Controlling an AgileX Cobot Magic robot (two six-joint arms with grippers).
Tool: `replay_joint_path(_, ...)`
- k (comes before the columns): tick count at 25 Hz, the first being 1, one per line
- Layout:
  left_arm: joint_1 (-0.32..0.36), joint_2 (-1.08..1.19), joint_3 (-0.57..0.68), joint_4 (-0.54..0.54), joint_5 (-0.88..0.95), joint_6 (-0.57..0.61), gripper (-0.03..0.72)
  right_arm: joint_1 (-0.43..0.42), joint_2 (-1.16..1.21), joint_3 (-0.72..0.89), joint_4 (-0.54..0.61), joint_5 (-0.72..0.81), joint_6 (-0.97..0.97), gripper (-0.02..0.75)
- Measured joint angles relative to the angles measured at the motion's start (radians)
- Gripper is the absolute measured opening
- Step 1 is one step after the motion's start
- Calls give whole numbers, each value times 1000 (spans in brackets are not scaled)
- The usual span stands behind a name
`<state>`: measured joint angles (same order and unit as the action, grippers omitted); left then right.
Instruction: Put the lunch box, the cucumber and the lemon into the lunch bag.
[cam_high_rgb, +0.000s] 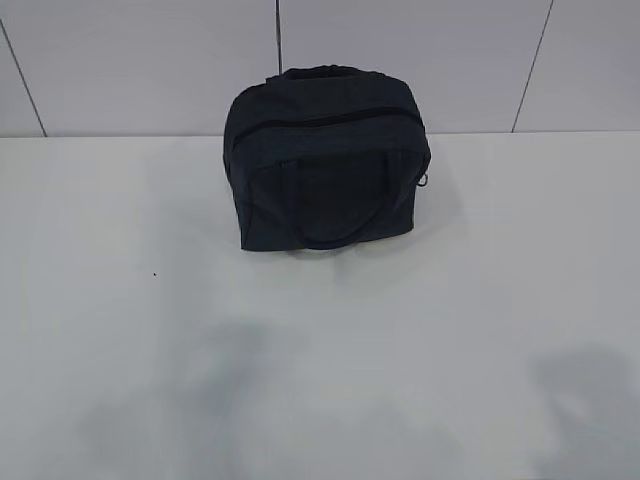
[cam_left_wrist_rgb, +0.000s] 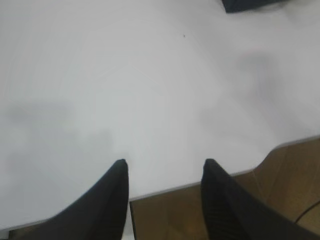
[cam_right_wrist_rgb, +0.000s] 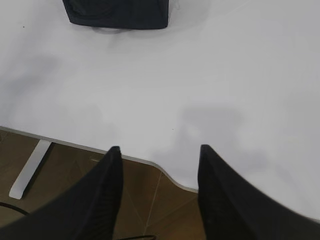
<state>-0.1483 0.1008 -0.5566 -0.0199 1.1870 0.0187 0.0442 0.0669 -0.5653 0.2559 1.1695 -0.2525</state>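
The dark navy lunch bag (cam_high_rgb: 328, 158) stands at the back middle of the white table, its top zipper closed, a loop handle hanging down its front and a metal ring pull at its right side. Its lower edge shows at the top of the right wrist view (cam_right_wrist_rgb: 117, 15) and one corner shows in the left wrist view (cam_left_wrist_rgb: 250, 5). The lunch box, the cucumber and the lemon are out of view. My left gripper (cam_left_wrist_rgb: 165, 162) is open and empty above the table's front edge. My right gripper (cam_right_wrist_rgb: 157, 148) is open and empty above the front edge too. Neither gripper shows in the exterior view.
The white table (cam_high_rgb: 320, 350) runs to a pale tiled wall (cam_high_rgb: 150, 60) behind the bag. Brown wooden floor (cam_left_wrist_rgb: 200, 210) lies beyond the table's front edge, which has a curved cut-out (cam_right_wrist_rgb: 170, 177). A white table leg (cam_right_wrist_rgb: 30, 170) shows below.
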Motion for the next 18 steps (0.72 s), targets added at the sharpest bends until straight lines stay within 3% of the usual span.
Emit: replay_joint_path(18,0,-90,33,-2,-78,-40,345,0,-84,68,-53,-1,8,377)
